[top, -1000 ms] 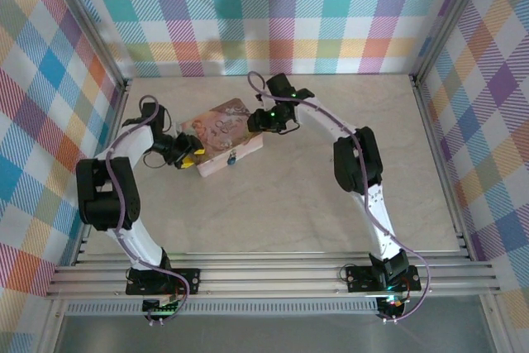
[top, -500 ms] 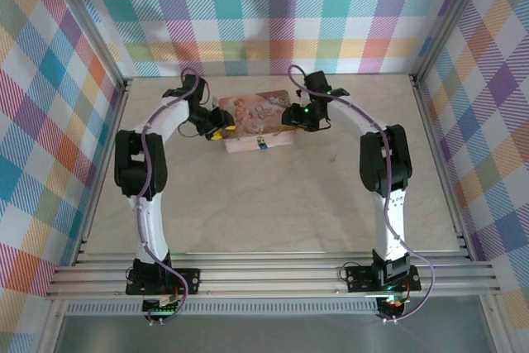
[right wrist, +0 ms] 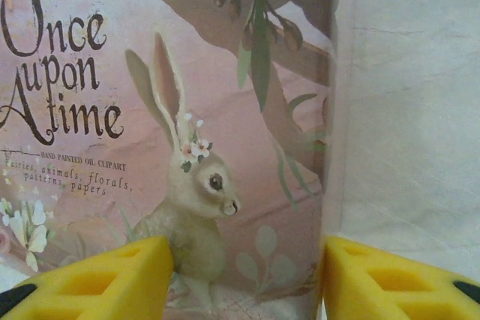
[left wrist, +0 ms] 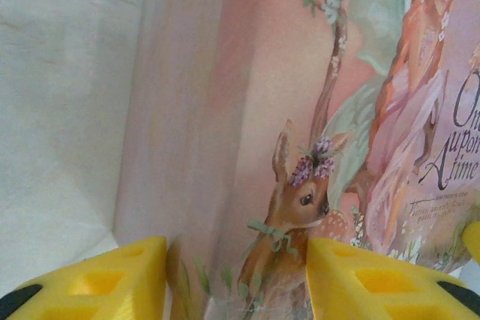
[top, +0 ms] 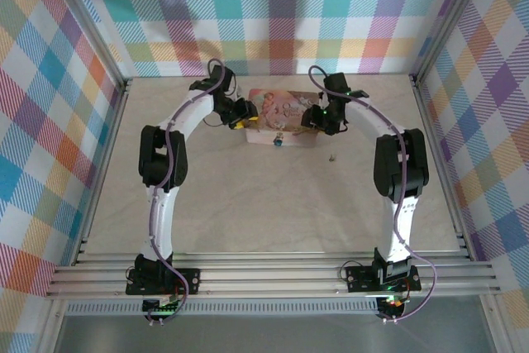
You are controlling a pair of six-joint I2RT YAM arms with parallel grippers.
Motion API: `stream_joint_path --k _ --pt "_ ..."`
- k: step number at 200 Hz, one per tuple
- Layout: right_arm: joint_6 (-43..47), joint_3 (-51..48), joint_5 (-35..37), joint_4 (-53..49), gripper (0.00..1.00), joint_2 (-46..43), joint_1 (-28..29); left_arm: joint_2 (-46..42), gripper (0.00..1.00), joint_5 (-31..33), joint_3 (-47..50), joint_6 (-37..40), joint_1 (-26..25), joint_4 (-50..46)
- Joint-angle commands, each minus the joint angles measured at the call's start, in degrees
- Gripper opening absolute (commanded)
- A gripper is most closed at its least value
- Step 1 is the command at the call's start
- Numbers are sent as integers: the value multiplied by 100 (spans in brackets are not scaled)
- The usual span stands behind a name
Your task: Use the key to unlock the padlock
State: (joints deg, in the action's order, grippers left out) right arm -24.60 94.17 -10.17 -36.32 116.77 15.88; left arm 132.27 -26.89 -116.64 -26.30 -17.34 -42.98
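Marble tabletop (top: 248, 204), pink tin (top: 285, 105), blue padlock (top: 279, 140)

**A:** What is the desk (top: 248, 204) like?

**B:** Pale and marble-patterned, with metal rails round its edges and plaid walls on three sides.

**A:** What lies on it?

**B:** A pink tin (top: 285, 109) lies flat near the far edge, about midway across. Its lid faces up and reads "Once upon a time". The padlock (top: 278, 140), blue, sits at the tin's near side. Whether it touches the desk I cannot tell.

**A:** Anything else?

**B:** The key (top: 331, 157), a tiny dark speck, lies on bare desk near the tin's right corner, apart from it.
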Motion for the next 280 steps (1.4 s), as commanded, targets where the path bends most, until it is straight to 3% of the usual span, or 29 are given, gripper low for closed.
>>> stream_joint_path --k 1,139,195,280 --pt "137 -96 -472 -136 55 -237 181 321 49 -602 -80 -289 -580 140" --pt "66 -134 157 -689 70 -1095 45 -187 58 192 354 -93 -694 -129" --pt "-244 -790 226 -729 72 -1581 -111 -444 60 340 555 57 -562 -196" --pt "-362 -416 76 -1074 70 -639 -152 -982 60 411 1327 65 -412 16"
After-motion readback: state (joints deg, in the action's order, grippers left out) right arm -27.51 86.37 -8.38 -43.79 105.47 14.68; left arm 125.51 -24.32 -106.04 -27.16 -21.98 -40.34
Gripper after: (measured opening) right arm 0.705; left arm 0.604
